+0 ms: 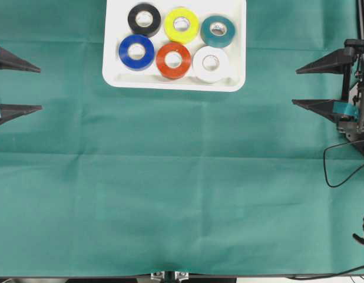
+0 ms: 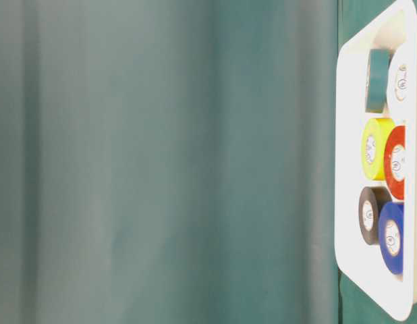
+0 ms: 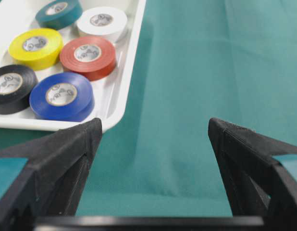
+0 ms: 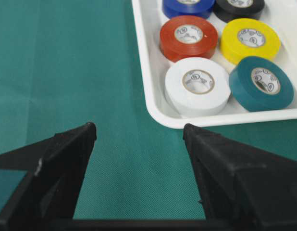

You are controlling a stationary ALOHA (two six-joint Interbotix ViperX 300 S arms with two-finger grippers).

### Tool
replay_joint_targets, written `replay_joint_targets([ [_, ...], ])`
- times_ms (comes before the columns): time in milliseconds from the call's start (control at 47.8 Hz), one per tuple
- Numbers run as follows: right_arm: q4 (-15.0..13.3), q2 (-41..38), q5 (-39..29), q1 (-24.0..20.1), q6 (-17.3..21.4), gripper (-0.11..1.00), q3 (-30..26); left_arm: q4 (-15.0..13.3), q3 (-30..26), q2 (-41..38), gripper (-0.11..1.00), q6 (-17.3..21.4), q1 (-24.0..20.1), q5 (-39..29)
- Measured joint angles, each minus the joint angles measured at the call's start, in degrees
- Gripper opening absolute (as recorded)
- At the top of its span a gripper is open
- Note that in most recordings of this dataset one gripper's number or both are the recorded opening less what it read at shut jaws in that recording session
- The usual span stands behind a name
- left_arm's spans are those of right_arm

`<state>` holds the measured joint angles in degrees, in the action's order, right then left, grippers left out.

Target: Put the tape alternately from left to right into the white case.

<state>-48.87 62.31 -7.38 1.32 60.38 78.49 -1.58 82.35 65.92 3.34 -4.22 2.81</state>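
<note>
Right, near edge of the overhead view: just the creased green cloth (image 1: 182,200) lying across the table, with one thin black cable (image 1: 341,165) looping at the right side.

Mid-depth, two grippers are sitting at opposite edges. The left black two-fingered gripper (image 1: 39,88) is pointing level toward the centre, jaws standing apart, gripping nothing. The right black two-fingered gripper (image 1: 295,86) is mirroring it from the right edge, jaws wider apart, likewise gripping nothing. Both are sitting well apart from the tray, fingertips over bare cloth.

Far side: one shallow rectangular white plastic case with rounded corners and raised rim (image 1: 114,35) is lying on the cloth, top edge running out of frame. Six small tape rolls with pale cardboard cores are lying inside it, five flat and the teal one tilted, in two rows of three.

- Front row, left to right: blue roll (image 1: 136,52), red-orange roll (image 1: 173,60), white roll (image 1: 211,63).
- Back row: black roll (image 1: 144,19), yellow roll (image 1: 181,25), teal roll (image 1: 218,31).

Neighbouring rolls are sitting touching or just beside each other. No rolls are lying on the cloth.

Labels: each core is carrying a small round printed mark, showing in the right wrist view on the white roll; too small to read.
</note>
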Motion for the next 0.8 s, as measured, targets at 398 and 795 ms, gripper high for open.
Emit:
replay_joint_targets([
  [398,0.0,0.2,0.3,-0.1,0.0,0.82,0.4,0.0,0.8,2.5,0.52,0.0,-0.1,-2.4],
  [795,0.0,0.3,0.3,0.0,0.0,0.82,0.4,0.0,0.9,2.5,0.52,0.0,0.0,-2.5],
])
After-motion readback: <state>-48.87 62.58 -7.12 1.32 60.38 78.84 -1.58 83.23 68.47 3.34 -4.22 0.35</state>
